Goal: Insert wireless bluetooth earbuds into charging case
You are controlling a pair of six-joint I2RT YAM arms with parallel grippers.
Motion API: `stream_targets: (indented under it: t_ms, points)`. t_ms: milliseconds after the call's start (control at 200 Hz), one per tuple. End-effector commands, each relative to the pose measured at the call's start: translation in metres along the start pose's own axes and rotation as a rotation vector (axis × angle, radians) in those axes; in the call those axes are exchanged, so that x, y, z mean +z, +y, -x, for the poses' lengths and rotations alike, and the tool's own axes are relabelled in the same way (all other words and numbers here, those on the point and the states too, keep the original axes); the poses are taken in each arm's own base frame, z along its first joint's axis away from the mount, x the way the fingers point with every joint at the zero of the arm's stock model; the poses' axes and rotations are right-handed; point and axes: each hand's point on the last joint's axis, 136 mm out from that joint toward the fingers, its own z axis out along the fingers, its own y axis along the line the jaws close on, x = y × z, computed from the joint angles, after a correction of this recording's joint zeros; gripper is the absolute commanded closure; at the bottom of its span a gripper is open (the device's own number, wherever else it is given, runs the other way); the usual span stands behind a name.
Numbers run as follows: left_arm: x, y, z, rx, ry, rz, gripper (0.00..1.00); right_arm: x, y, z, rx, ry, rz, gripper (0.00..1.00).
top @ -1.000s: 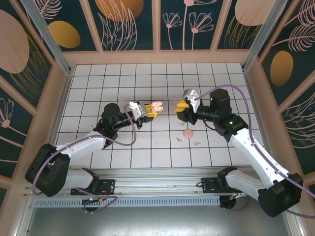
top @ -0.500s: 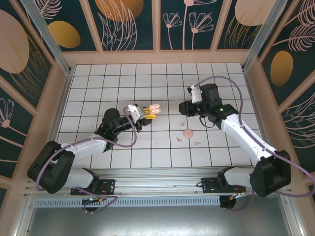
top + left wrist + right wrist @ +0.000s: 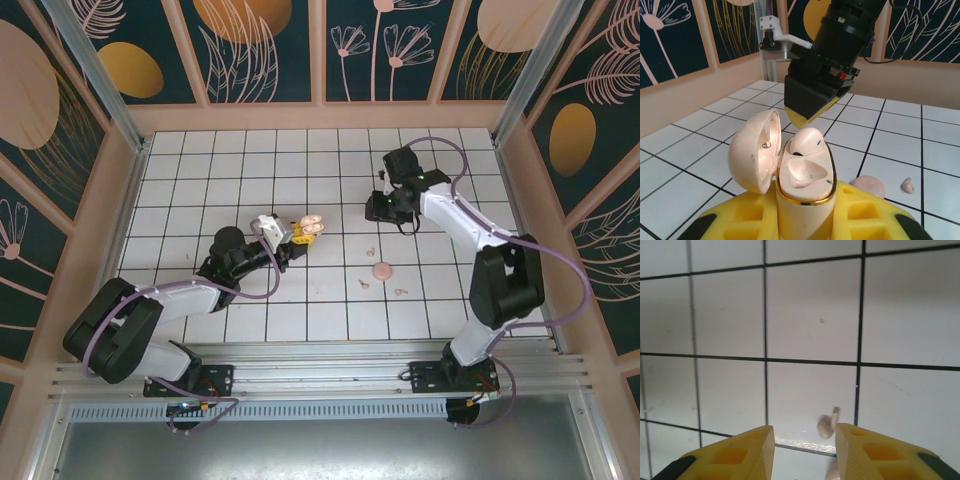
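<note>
Clamping the case (image 3: 805, 175) by its lower half, the left gripper (image 3: 805, 222) has its jaws closed tight on it, with yellow fingers (image 3: 735, 220) to either side. Case upright, gold rim round the base, lid (image 3: 754, 150) hinged open toward the left of the wrist view. One earbud (image 3: 807, 140) is seated in the far well, rounded end up. Near well shows its pale lining with a few dark specks.

Top view: case and left gripper sit left of centre over the white tiled counter (image 3: 200, 170), left arm low and stretched out from the near-left corner. Cannot tell whether the case touches the tiles.

Right gripper (image 3: 378, 210) is across from the case, to its right and a little farther back, apart from it. From the left wrist, its dark body and a yellow fingertip loom just behind the open case. Jaws part-open with a narrow gap, gripping nothing. Right wrist view looks down on the tiles: a loose earbud (image 3: 828, 424) lies on the counter beside a grout line, just past the fingertips, in line with the gap, closer to the right finger (image 3: 875, 452).

Nearer the arm bases than the right gripper: pink disc (image 3: 382, 270) flat on a tile. Two small pale bits close by, first bit (image 3: 365, 282) to its near-left, second bit (image 3: 400, 291) to its near-right. Too small to identify.
</note>
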Motion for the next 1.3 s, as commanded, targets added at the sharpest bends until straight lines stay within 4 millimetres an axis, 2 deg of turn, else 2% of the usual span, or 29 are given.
stream_targets:
  t_ms: [0,180,616,961,1146,1296]
  points:
    - [-0.001,0.002,0.009,-0.013,-0.051,0.016,0.89,0.003,-0.020,-0.007,0.038,0.067,-0.117,0.60]
    - [-0.001,0.003,0.006,-0.021,-0.044,0.023,0.89,0.017,-0.033,-0.007,0.056,0.115,-0.186,0.57]
    - [0.000,0.003,0.004,-0.031,-0.037,0.023,0.89,0.043,-0.044,-0.008,0.109,0.173,-0.190,0.52]
    - [0.001,0.004,0.004,-0.033,-0.032,0.022,0.89,0.059,-0.040,-0.018,0.116,0.211,-0.148,0.51]
    - [0.002,0.003,0.003,-0.037,-0.027,0.014,0.89,0.057,-0.042,-0.018,0.135,0.210,-0.162,0.50]
    - [0.004,0.002,0.002,-0.039,-0.022,0.004,0.89,0.061,-0.032,-0.022,0.156,0.220,-0.115,0.49]
